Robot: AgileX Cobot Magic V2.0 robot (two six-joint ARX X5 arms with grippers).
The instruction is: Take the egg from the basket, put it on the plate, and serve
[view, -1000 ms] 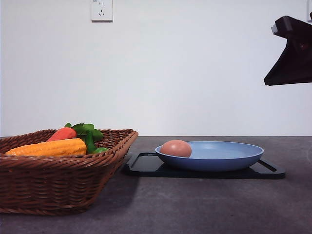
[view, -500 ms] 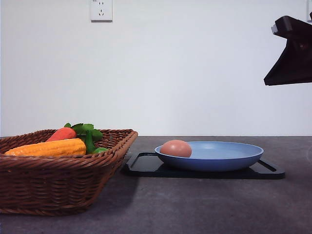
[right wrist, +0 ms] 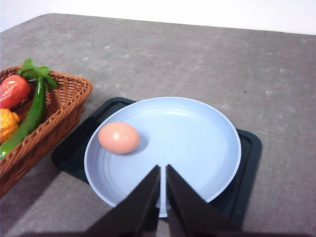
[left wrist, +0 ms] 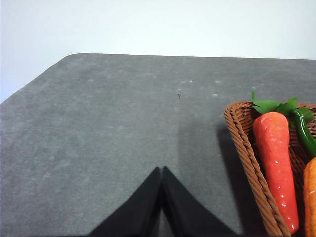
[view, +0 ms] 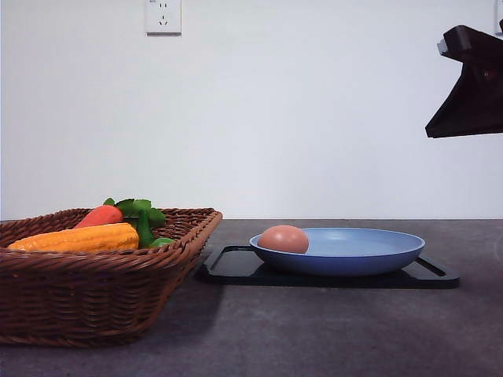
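Resting on the left side of the plate, the egg sits apart from the right pincer, whose closed tips hang over the plate's near rim, holding nothing. Plate sits on a black tray right of the basket. Left pincer closed, empty, over bare worktop beside the basket's carrot. No readable writing

The pinkish-brown egg lies on its side in the round blue plate, near the rim, just ahead of the right hand. The brown woven basket sits beside the plate.
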